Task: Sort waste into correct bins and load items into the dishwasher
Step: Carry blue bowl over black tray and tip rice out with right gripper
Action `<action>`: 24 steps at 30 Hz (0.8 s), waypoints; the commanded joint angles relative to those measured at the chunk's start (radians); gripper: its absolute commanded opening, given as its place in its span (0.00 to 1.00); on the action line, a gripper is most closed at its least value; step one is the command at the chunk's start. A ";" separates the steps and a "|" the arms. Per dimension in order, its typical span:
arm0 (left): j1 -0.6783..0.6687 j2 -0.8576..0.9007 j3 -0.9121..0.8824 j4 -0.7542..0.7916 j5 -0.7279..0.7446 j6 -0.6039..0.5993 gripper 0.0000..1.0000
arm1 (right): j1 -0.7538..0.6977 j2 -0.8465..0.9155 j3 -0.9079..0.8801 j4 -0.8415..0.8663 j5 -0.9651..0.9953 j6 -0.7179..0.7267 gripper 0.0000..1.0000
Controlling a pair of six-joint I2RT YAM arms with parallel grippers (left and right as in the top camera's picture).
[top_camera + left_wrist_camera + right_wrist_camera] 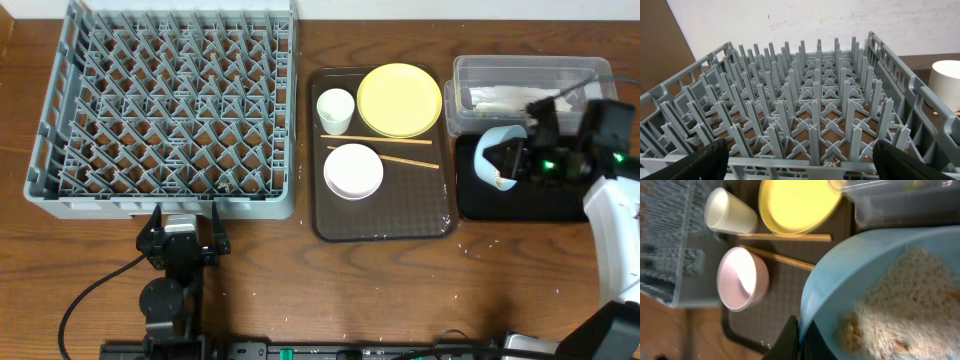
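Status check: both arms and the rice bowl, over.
Left pincer open, empty, by rack. Right pincer shut on blue bowl, tipped over black tray, rice inside. Nothing blocking the tray.

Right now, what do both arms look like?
The left arm is all black, with a black cable trailing off; the left end effector is black too. The right arm has white links, and the right end effector is black with green lights.

Overhead looks straight down on everything. Left wrist looks low across the rack [810, 105], close. Right wrist, close over the blue bowl [840, 280], shares the tray [385, 215] with overhead.
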 commanded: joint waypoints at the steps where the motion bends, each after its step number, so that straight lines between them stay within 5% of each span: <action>1: 0.005 -0.002 -0.018 -0.037 -0.013 0.005 0.93 | -0.082 -0.011 -0.066 0.079 -0.253 -0.027 0.01; 14: 0.005 -0.002 -0.018 -0.037 -0.013 0.005 0.93 | -0.407 -0.011 -0.251 0.272 -0.656 -0.015 0.01; 24: 0.005 -0.002 -0.018 -0.037 -0.013 0.005 0.93 | -0.463 -0.011 -0.267 0.278 -0.665 -0.016 0.02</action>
